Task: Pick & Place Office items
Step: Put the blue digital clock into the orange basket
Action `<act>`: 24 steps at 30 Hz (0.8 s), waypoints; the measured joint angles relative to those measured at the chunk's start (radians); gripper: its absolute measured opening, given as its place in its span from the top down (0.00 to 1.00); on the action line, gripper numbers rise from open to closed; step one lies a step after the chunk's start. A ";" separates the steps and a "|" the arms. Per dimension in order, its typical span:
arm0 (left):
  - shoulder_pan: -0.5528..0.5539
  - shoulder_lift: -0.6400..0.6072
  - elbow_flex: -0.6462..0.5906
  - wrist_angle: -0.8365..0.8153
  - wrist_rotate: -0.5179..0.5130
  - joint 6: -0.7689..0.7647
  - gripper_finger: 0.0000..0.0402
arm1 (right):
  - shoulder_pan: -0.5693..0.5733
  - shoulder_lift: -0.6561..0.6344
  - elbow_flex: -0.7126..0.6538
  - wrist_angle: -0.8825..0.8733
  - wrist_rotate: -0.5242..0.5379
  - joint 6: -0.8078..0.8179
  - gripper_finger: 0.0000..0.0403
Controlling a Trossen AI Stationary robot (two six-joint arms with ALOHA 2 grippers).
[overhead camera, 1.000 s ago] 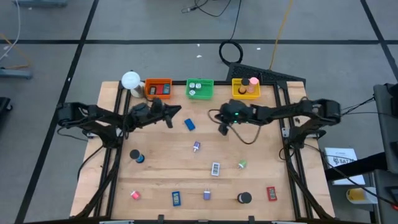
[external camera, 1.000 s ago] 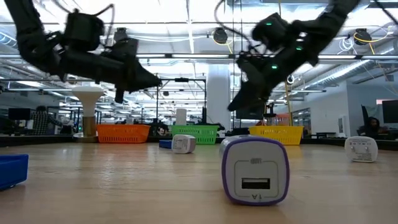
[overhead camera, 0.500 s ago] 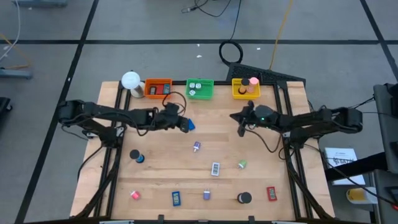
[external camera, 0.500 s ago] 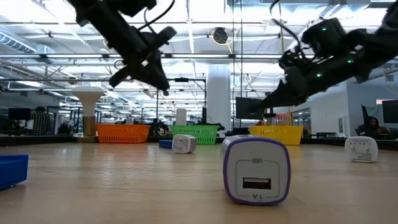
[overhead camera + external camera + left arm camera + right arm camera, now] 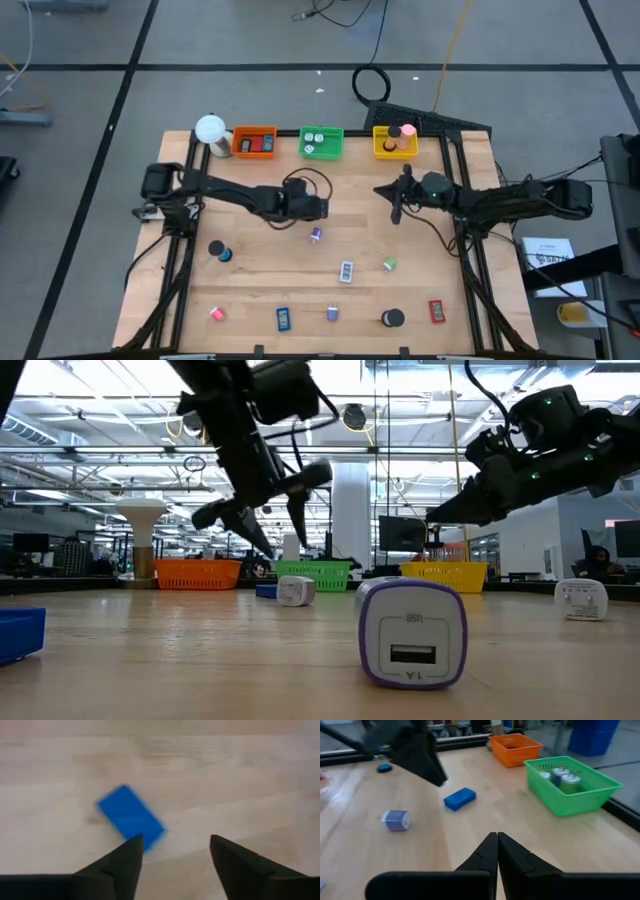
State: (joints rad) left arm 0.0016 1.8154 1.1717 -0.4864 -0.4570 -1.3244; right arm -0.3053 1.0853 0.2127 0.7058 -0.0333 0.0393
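Two arms hang over the table. Left gripper (image 5: 172, 852), fingers wide apart and empty, is above a blue block (image 5: 130, 817). Right gripper (image 5: 497, 851) is pinched together, empty.

My left gripper (image 5: 172, 852) hangs out over the table's middle, arm stretched long, fingers spread apart. My right gripper (image 5: 497, 851) hovers raised on its own side, fingers pressed together.
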 joint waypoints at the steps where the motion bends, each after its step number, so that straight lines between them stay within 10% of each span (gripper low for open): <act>1: 0.005 0.022 0.025 -0.038 -0.007 -0.013 0.39 | 0.002 0.000 0.000 0.002 -0.012 0.000 1.00; 24: 0.064 0.145 0.096 -0.140 -0.022 -0.059 0.34 | 0.006 0.000 0.000 0.029 -0.022 -0.018 1.00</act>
State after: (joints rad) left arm 0.0652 1.9600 1.2675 -0.6263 -0.4793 -1.3835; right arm -0.2996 1.0855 0.2131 0.7349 -0.0551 0.0212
